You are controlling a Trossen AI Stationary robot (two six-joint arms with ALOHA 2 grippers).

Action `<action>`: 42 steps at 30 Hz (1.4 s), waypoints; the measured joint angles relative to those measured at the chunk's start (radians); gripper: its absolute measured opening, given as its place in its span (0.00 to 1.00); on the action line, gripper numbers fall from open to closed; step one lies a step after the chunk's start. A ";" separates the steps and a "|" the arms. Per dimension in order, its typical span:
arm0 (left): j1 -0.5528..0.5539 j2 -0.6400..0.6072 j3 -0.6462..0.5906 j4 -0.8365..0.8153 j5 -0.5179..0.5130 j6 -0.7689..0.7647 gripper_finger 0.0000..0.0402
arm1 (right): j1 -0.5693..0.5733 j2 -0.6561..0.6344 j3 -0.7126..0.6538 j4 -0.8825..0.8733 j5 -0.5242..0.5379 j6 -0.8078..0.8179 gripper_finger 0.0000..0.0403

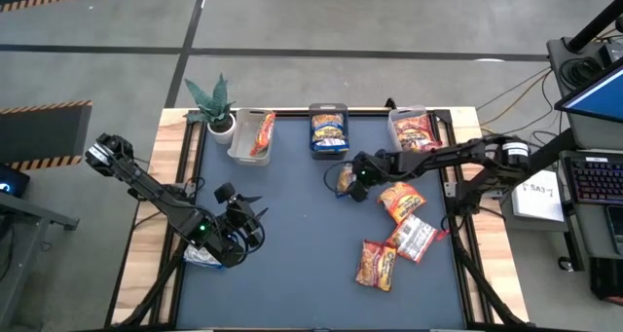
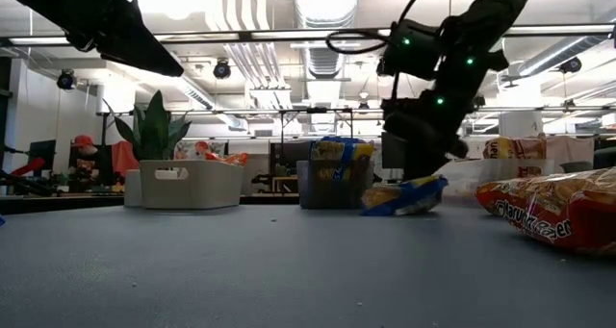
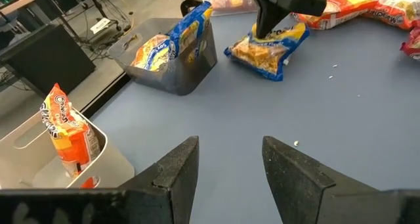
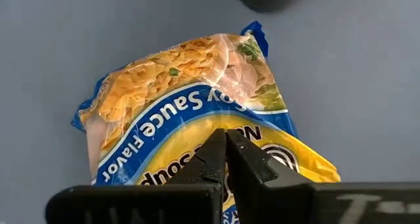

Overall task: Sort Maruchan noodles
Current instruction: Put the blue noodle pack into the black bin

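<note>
A blue-yellow Maruchan packet (image 1: 343, 180) lies mid-table in front of the bins, and my right gripper (image 4: 226, 148) is shut on it. The low view shows that packet (image 2: 404, 195) under the right gripper (image 2: 423, 164). Three red packets (image 1: 401, 201) lie flat on the table's right half. My left gripper (image 3: 230, 145) hangs open over the near left part of the table (image 1: 243, 215) and touches nothing. At the far edge, a white bin (image 1: 251, 137) holds an orange packet, a dark bin (image 1: 329, 129) blue-yellow ones, and a clear bin (image 1: 414, 129) red ones. My right gripper pinches the blue-yellow packet's wrapper between its two fingers, on the yellow printed part (image 4: 197, 135) toward one short end. The fingers come from above, pointing down. The held end (image 2: 435, 184) is tilted up; the other end (image 2: 377, 205) sits low at the table.
A potted plant (image 1: 214, 103) stands at the far left corner beside the white bin. Something pale (image 1: 200, 257) lies under my left arm near the table's left edge. The middle and near part of the mat (image 1: 302, 264) is bare.
</note>
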 joint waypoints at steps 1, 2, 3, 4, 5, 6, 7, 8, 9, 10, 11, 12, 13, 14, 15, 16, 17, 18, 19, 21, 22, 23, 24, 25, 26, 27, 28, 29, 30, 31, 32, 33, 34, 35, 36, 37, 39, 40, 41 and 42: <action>0.000 0.000 0.000 0.000 0.000 0.000 0.38 | 0.009 0.011 0.002 0.033 -0.016 0.001 0.02; 0.001 0.000 0.000 0.001 0.000 0.000 0.38 | 0.019 0.020 0.006 0.072 -0.036 0.001 0.02; 0.001 0.000 0.000 0.004 0.000 0.000 0.38 | 0.031 0.031 0.008 0.117 -0.060 0.001 0.02; 0.001 0.000 0.000 0.006 0.000 0.000 0.38 | 0.042 0.042 0.009 0.164 -0.086 0.000 0.02; 0.002 0.000 0.000 0.006 0.000 0.000 0.38 | 0.054 0.053 0.011 0.218 -0.120 -0.002 0.02; 0.002 0.000 0.000 0.008 0.000 0.000 0.38 | 0.064 0.063 0.015 0.270 -0.160 -0.011 0.02; 0.003 0.000 0.000 0.011 0.000 0.000 0.38 | 0.075 0.071 0.022 0.318 -0.198 -0.029 0.02; 0.003 0.000 0.000 0.016 -0.001 0.000 0.38 | 0.085 0.075 0.031 0.361 -0.229 -0.044 0.02; 0.003 0.000 0.000 0.024 -0.005 0.000 0.38 | 0.095 0.076 0.043 0.394 -0.248 -0.060 0.02; 0.003 0.000 0.000 0.032 -0.007 0.000 0.38 | 0.104 0.073 0.056 0.406 -0.252 -0.066 0.02; 0.003 0.000 0.000 0.040 -0.008 0.000 0.38 | 0.113 0.067 0.064 0.400 -0.253 -0.074 0.02; 0.003 0.000 0.000 0.051 -0.008 0.000 0.38 | 0.120 0.061 0.071 0.389 -0.254 -0.087 0.02; 0.003 0.000 0.000 0.061 -0.008 -0.001 0.38 | 0.124 0.054 0.075 0.382 -0.253 -0.097 0.02; 0.003 0.000 0.000 0.074 -0.008 0.000 0.38 | 0.129 0.042 0.076 0.378 -0.252 -0.110 0.02; 0.003 0.000 0.000 0.087 -0.007 0.000 0.38 | 0.132 0.024 0.076 0.376 -0.249 -0.118 0.02; 0.003 0.000 0.000 0.099 -0.008 0.000 0.38 | 0.133 0.006 0.072 0.378 -0.247 -0.123 0.02; 0.003 0.000 0.000 0.108 -0.007 0.000 0.38 | 0.133 -0.011 0.068 0.383 -0.239 -0.127 0.02; 0.003 0.000 0.000 0.116 -0.007 0.000 0.38 | 0.133 -0.028 0.060 0.378 -0.235 -0.134 0.02; 0.003 0.000 0.000 0.124 -0.007 0.000 0.38 | 0.133 -0.039 0.053 0.362 -0.219 -0.141 0.02; 0.003 0.000 0.000 0.138 -0.007 0.000 0.38 | 0.131 -0.056 0.040 0.336 -0.168 -0.158 0.02; 0.003 0.000 0.000 0.143 -0.007 0.000 0.38 | 0.130 -0.060 0.039 0.314 -0.135 -0.165 0.02; 0.003 0.000 0.000 0.148 -0.008 0.000 0.38 | 0.128 -0.065 0.039 0.297 -0.109 -0.168 0.02; 0.004 0.000 0.000 0.150 -0.011 0.000 0.38 | 0.125 -0.066 0.039 0.274 -0.090 -0.168 0.02; 0.005 0.000 0.000 0.150 -0.017 0.000 0.38 | 0.125 -0.065 0.039 0.247 -0.076 -0.168 0.02; 0.005 0.000 0.000 0.155 -0.022 0.000 0.38 | 0.125 -0.062 0.037 0.224 -0.074 -0.168 0.02; 0.005 0.000 0.000 0.158 -0.024 0.000 0.38 | 0.125 -0.054 0.035 0.211 -0.074 -0.168 0.02; 0.006 0.000 0.000 0.158 -0.024 0.000 0.38 | 0.125 -0.048 0.033 0.200 -0.075 -0.164 0.02; 0.006 0.000 0.000 0.166 -0.024 0.000 0.38 | 0.126 -0.045 0.027 0.186 -0.077 -0.156 0.02; 0.006 0.000 0.000 0.175 -0.024 0.000 0.38 | 0.126 -0.039 0.021 0.174 -0.077 -0.145 0.02; 0.006 0.000 0.000 0.181 -0.024 0.000 0.38 | 0.126 -0.032 0.016 0.178 -0.077 -0.138 0.02; 0.006 0.000 0.000 0.188 -0.024 0.001 0.38 | 0.125 -0.030 0.007 0.184 -0.076 -0.129 0.02; 0.006 0.000 0.000 0.200 -0.024 0.005 0.38 | 0.125 -0.029 -0.005 0.177 -0.074 -0.119 0.02; 0.006 0.000 0.000 0.214 -0.025 0.010 0.38 | 0.123 -0.030 -0.011 0.170 -0.069 -0.114 0.02; 0.006 0.000 0.000 0.226 -0.024 0.018 0.38 | 0.123 -0.030 -0.016 0.177 -0.064 -0.108 0.02; 0.008 0.000 -0.002 0.242 -0.024 0.026 0.38 | 0.122 -0.031 -0.020 0.182 -0.058 -0.095 0.02; 0.010 0.000 -0.005 0.263 -0.024 0.037 0.38 | 0.120 -0.036 -0.024 0.178 -0.055 -0.078 0.02; 0.015 0.000 -0.012 0.294 -0.024 0.055 0.38 | 0.117 -0.041 -0.024 0.180 -0.054 -0.066 0.02; 0.019 0.000 -0.014 0.309 -0.024 0.063 0.38 | 0.115 -0.045 -0.024 0.182 -0.054 -0.070 0.02; 0.022 0.000 -0.017 0.329 -0.024 0.070 0.38 | 0.112 -0.049 -0.024 0.177 -0.054 -0.074 0.02; 0.026 0.000 -0.021 0.345 -0.024 0.071 0.38 | 0.111 -0.054 -0.024 0.177 -0.054 -0.076 0.02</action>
